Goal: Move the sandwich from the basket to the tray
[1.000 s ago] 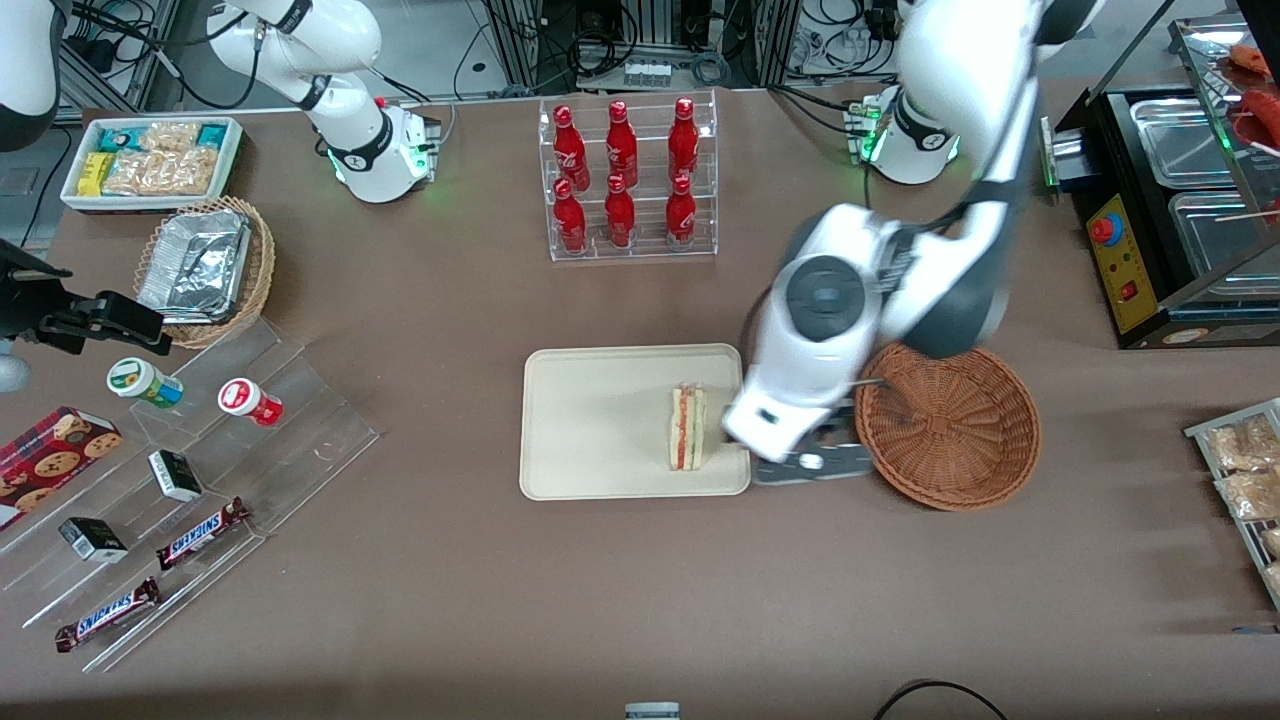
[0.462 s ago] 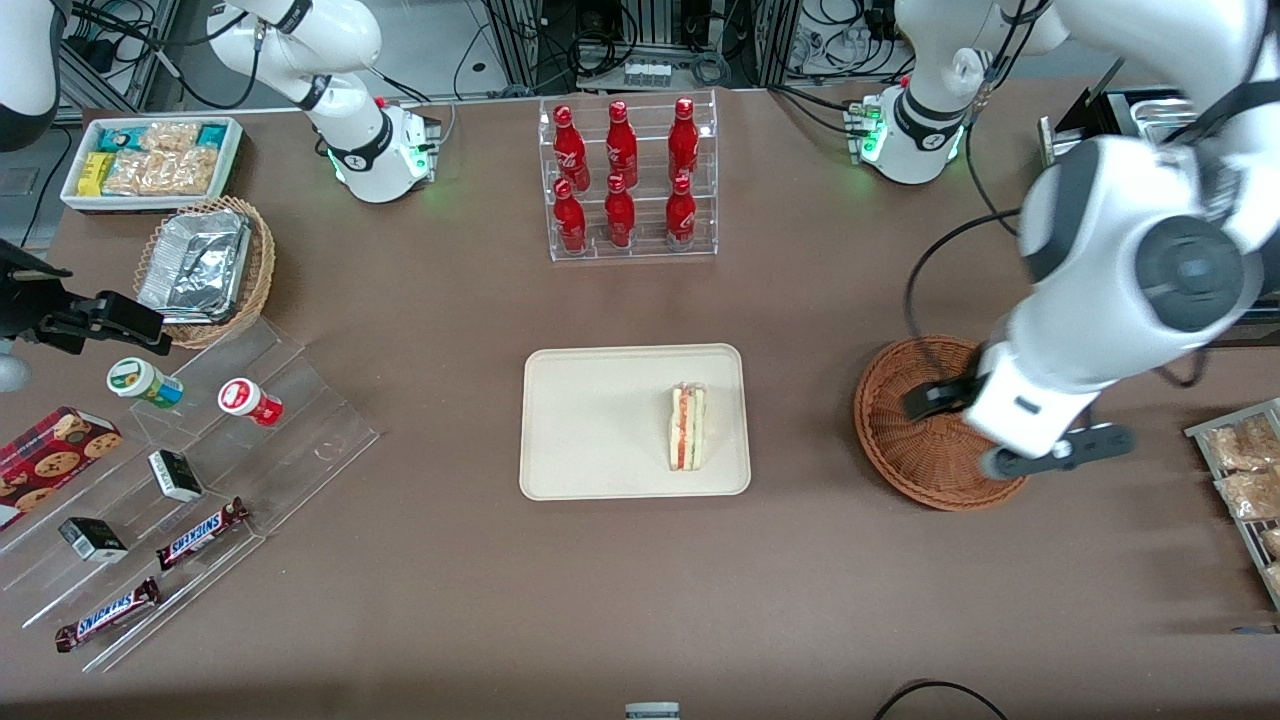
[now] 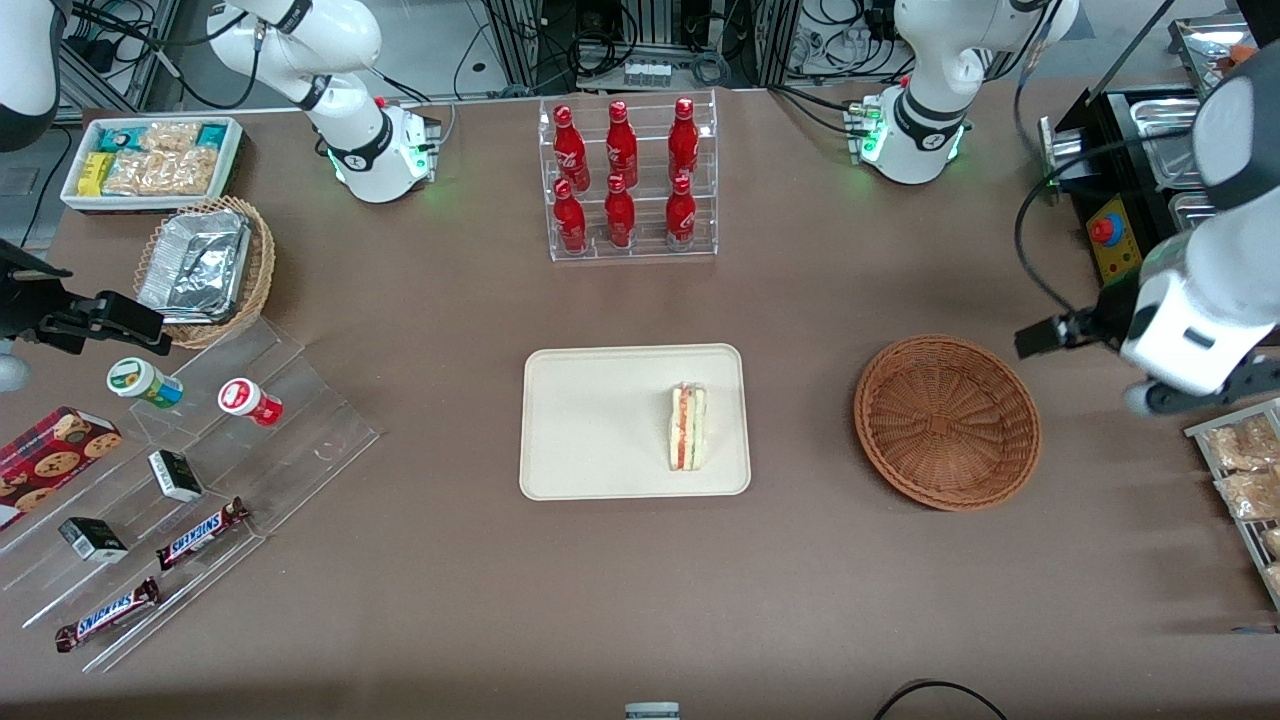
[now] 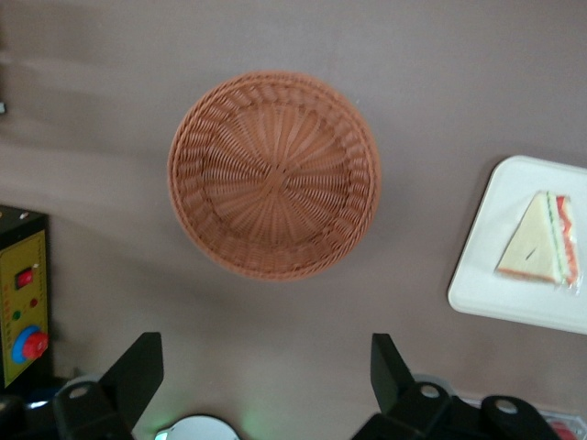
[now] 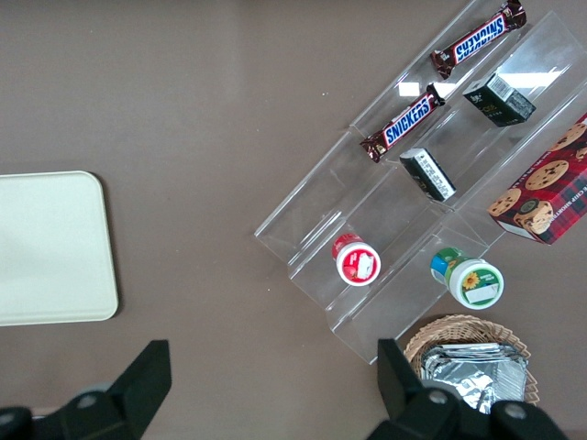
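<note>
The sandwich (image 3: pixel 687 428), a white bread wedge with red and green filling, lies on the cream tray (image 3: pixel 600 420), close to the tray edge nearest the basket. It also shows in the left wrist view (image 4: pixel 541 252) on the tray (image 4: pixel 514 302). The reddish-brown wicker basket (image 3: pixel 947 422) stands empty beside the tray and shows in the wrist view too (image 4: pixel 273 174). My left gripper (image 3: pixel 1108 366) hangs high above the table, off the basket toward the working arm's end. It is open and empty (image 4: pixel 264 368).
A rack of red bottles (image 3: pixel 627 180) stands farther from the camera than the tray. A black appliance (image 3: pixel 1150 200) and a rack of snack packets (image 3: pixel 1240 470) sit near the gripper. A clear display with candy bars (image 3: pixel 180 480) and a foil basket (image 3: pixel 205 265) lie toward the parked arm's end.
The left arm has swung away from the tray's edge, passed over the basket and risen toward the working arm's end. The sandwich stays on the tray.
</note>
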You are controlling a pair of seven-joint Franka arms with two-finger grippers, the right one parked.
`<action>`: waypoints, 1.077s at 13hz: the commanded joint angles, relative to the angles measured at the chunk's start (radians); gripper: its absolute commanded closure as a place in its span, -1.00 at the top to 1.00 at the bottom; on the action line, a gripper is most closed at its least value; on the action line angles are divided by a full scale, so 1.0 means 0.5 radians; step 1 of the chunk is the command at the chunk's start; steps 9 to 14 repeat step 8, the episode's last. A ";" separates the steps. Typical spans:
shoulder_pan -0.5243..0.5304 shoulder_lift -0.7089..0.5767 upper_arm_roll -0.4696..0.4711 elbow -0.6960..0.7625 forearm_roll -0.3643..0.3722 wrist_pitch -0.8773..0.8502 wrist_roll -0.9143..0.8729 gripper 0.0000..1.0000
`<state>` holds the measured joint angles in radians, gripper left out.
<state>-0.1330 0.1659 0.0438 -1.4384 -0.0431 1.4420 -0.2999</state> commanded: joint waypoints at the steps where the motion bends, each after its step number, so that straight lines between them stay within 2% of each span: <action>1: 0.097 -0.221 -0.136 -0.179 0.006 0.015 0.014 1.00; 3: 0.158 -0.264 -0.195 -0.127 0.019 -0.009 0.014 1.00; 5: 0.171 -0.258 -0.201 -0.029 0.098 -0.110 0.120 1.00; 14: 0.201 -0.258 -0.201 -0.029 0.099 -0.120 0.216 1.00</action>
